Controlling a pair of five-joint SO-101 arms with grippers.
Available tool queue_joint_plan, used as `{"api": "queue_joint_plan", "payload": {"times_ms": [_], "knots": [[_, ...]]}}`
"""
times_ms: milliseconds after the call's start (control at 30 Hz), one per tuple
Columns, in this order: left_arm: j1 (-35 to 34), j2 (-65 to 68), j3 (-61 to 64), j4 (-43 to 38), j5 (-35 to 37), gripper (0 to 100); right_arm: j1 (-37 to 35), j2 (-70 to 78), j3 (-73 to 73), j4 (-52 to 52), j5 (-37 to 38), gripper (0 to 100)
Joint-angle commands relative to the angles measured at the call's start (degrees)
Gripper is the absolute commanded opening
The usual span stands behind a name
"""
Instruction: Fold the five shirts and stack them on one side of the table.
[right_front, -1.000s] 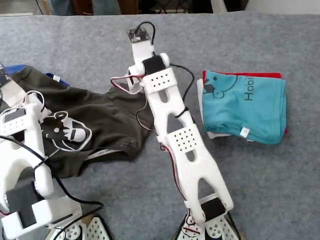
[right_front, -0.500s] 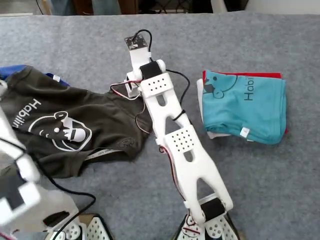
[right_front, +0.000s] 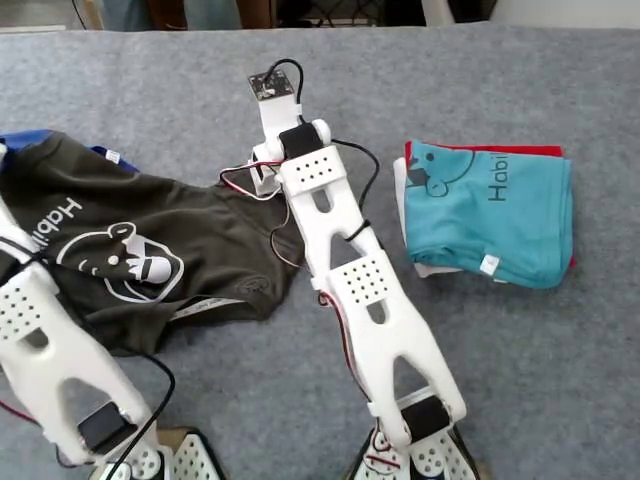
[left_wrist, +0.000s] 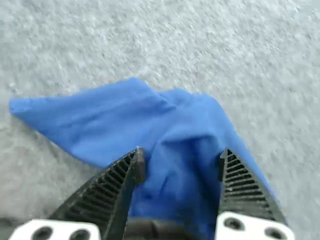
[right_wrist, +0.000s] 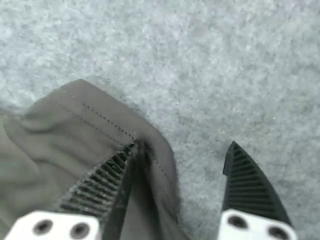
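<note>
Standing apart, left jaws hang over the blue shirt, right jaws over the dark shirt.

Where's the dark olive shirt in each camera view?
High view: dark shirt lies spread at left-centre, partly over a blue shirt.
Right wrist view: its hemmed corner sits by one finger of the open right pincer.
Left wrist view: the blue shirt lies below the open left pincer.
Shared landmark: the grey table cover.
</note>
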Motion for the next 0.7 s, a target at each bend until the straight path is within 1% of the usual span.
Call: {"api": "queue_joint_plan", "payload": {"times_ms": [0,100,133,200,300,400,433,533,667], "knots": [[-1.89,7.38,-18.42,2.55,0.26,25,-1.05,-0.48,-2.77,-0.97,-0.18,26.2],[-1.89,13.80,-26.77,4.84,0.26,25,-1.05,-0.48,-2.77,-0.97,-0.18,26.2],[-1.63,15.21,-28.62,6.33,0.26,23,-1.05,-0.48,-2.77,-0.97,-0.18,26.2],[-0.40,17.67,-32.13,9.85,0.18,20,-1.05,-0.48,-2.77,-0.97,-0.18,26.2],[1.45,19.34,-35.03,14.15,-3.25,15,-1.05,-0.40,-2.77,-0.97,-0.18,26.2],[2.15,18.90,-34.95,14.86,-6.42,6,-1.05,-0.31,-2.77,-0.97,-0.18,26.2],[1.80,18.64,-34.95,14.42,-7.74,3,-1.05,-0.31,-2.77,-0.97,-0.18,26.2],[-0.57,17.05,-34.95,14.07,-8.44,3,-1.05,-0.31,-2.77,-0.88,-0.18,26.2],[-5.67,13.45,-34.86,13.98,-8.00,3,-1.05,-0.31,-2.77,-0.88,-0.18,26.2]]}}
